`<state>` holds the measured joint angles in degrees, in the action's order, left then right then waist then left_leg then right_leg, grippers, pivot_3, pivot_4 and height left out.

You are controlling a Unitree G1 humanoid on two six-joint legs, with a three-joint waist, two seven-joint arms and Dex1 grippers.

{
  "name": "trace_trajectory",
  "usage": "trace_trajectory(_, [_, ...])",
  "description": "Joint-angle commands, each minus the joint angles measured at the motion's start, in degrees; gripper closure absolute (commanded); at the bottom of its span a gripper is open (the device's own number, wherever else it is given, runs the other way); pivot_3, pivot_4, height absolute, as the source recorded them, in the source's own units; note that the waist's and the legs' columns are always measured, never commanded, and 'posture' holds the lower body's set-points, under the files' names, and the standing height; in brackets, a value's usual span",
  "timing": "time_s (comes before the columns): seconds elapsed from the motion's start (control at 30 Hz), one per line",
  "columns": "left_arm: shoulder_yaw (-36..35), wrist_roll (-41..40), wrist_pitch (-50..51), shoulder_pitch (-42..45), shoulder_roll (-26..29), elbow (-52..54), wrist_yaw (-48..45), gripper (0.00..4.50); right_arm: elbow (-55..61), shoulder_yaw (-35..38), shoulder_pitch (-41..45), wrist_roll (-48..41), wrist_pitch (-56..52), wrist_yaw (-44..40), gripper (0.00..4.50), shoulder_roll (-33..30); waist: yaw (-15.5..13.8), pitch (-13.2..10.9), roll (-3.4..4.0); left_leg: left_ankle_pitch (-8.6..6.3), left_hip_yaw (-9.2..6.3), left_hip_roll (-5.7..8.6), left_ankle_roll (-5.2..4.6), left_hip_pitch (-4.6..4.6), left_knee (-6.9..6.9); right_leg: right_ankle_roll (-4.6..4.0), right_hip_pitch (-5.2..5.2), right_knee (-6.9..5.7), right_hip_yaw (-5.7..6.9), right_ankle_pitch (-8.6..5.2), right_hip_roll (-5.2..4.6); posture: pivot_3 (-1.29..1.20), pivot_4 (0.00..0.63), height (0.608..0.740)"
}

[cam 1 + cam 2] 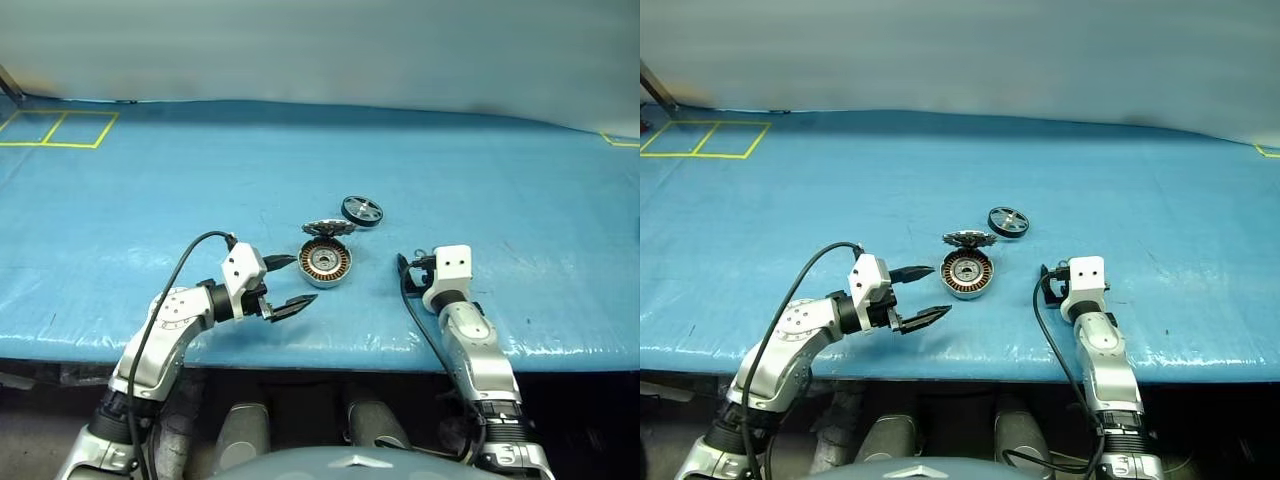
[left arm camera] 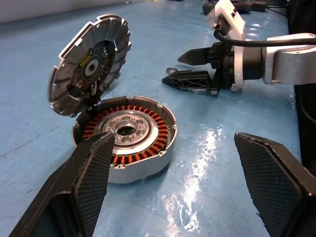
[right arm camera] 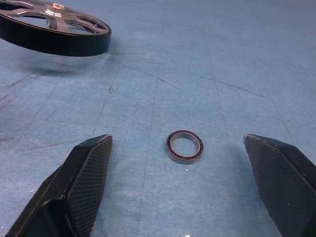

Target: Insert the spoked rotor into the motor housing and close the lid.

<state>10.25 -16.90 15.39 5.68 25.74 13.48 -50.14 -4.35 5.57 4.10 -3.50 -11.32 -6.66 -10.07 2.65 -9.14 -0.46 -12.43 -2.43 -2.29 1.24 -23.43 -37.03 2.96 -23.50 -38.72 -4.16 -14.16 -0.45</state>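
The motor housing [image 1: 325, 263] lies open mid-table, its copper windings showing around a silver centre [image 2: 126, 136]. Its toothed lid [image 1: 328, 227] stands tilted up on the far side, still joined to it [image 2: 91, 64]. The spoked rotor [image 1: 361, 211], black-rimmed, lies just behind and to the right [image 3: 54, 27]. My left gripper [image 1: 300, 280] is open, pointing at the housing from its left and close to it, with nothing held. My right gripper [image 1: 408, 264] is open to the right of the housing, and a small metal ring [image 3: 184, 146] lies on the table between its fingers [image 3: 89, 173].
A blue sheet covers the table, whose front edge [image 1: 320, 350] runs just under both arms. Yellow tape squares [image 1: 60, 128] mark the far left corner. A black cable loops off each wrist.
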Motion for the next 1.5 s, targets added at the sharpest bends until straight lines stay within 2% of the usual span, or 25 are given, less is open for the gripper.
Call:
trace_trajectory(0.03, [0.04,-0.37,-1.28,1.08,-0.25,0.61,-0.34,0.34,-1.55,-0.42,-0.53,0.59,-1.08,0.29,0.01,0.09,0.05,0.0,0.0,0.0,0.0,0.0,0.0,0.01,0.0,0.0,0.0,0.0,0.0,0.0,0.0,0.0,0.15,0.74])
trace_trajectory(0.07, [0.0,-0.43,-1.24,1.11,-0.29,0.6,-0.35,0.34,-1.56,-0.38,-0.63,0.49,-1.04,0.2,0.01,0.12,0.06,0.0,0.0,0.0,0.0,0.0,0.0,0.01,0.0,0.0,0.01,0.0,0.0,0.0,0.0,0.0,0.15,0.74])
trace_trajectory(0.13, [-0.1,-0.31,-1.26,1.2,-0.37,0.3,-0.19,0.34,-1.81,-0.34,-0.73,0.88,-1.58,0.69,0.39,-0.01,0.06,0.0,0.0,0.0,0.01,0.0,0.0,0.01,0.0,0.0,0.01,0.0,-0.01,0.0,0.0,0.0,0.15,0.74])
trace_trajectory(0.27, [-0.17,-0.27,-1.36,1.08,-0.46,0.13,-0.06,0.34,-1.91,-0.85,-1.16,0.62,-1.34,-0.13,1.55,-0.19,-0.07,0.02,-0.03,0.0,0.0,0.01,0.0,0.0,0.0,0.0,0.02,0.0,-0.01,0.0,-0.01,0.0,0.15,0.74])
trace_trajectory(0.57, [-0.43,-0.04,-1.67,0.66,-0.27,-0.03,0.07,0.34,-1.26,-2.11,-1.52,0.88,-1.83,-1.19,4.46,-0.36,-0.22,0.05,-0.08,0.0,0.0,0.01,0.0,-0.01,0.01,0.0,0.01,0.02,-0.01,0.0,-0.01,0.0,0.15,0.74])
trace_trajectory(1.0, [-1.1,0.31,-2.85,0.78,0.54,-1.23,-0.01,0.34,8.37,-3.07,-2.73,-2.72,1.21,-7.23,4.46,-0.62,-0.18,0.01,-0.02,0.0,0.0,0.01,0.0,-0.1,0.13,-0.02,-0.14,0.04,0.0,-0.01,-0.01,0.0,0.15,0.74])
trace_trajectory(1.13, [-1.15,0.15,-3.03,0.86,0.39,-1.74,-0.1,0.34,8.72,-2.57,-2.67,-5.29,1.6,-9.54,3.64,0.01,-0.21,0.0,-0.03,0.0,0.0,0.01,0.0,-0.12,0.14,-0.02,-0.16,0.05,-0.01,-0.01,0.0,0.0,0.15,0.74])
trace_trajectory(1.27, [-1.06,0.15,-3.11,0.89,0.35,-1.65,0.03,0.34,8.5,-1.95,-2.07,-5.02,2.75,-8.53,2.27,0.42,-0.24,0.0,-0.02,0.0,0.0,0.01,0.0,-0.12,0.14,-0.02,-0.16,0.05,-0.01,-0.02,-0.01,0.0,0.15,0.74])
trace_trajectory(1.37, [-0.77,0.27,-2.83,0.84,0.28,-1.19,0.24,0.34,5.93,-1.83,-0.44,-0.85,2.4,-3.53,1.32,0.45,-0.2,0.0,-0.02,0.0,0.01,0.01,0.0,-0.13,0.13,-0.02,-0.17,0.06,-0.01,-0.01,-0.01,0.0,0.15,0.74])
trace_trajectory(1.5, [-0.43,0.36,-2.56,0.66,0.28,-0.66,0.31,0.34,2.4,-2.36,1.06,1.15,2.29,-1.22,1.32,0.62,-0.2,0.0,-0.02,0.0,0.0,0.01,0.0,-0.12,0.14,-0.02,-0.16,0.06,0.0,-0.01,0.0,0.0,0.15,0.74])
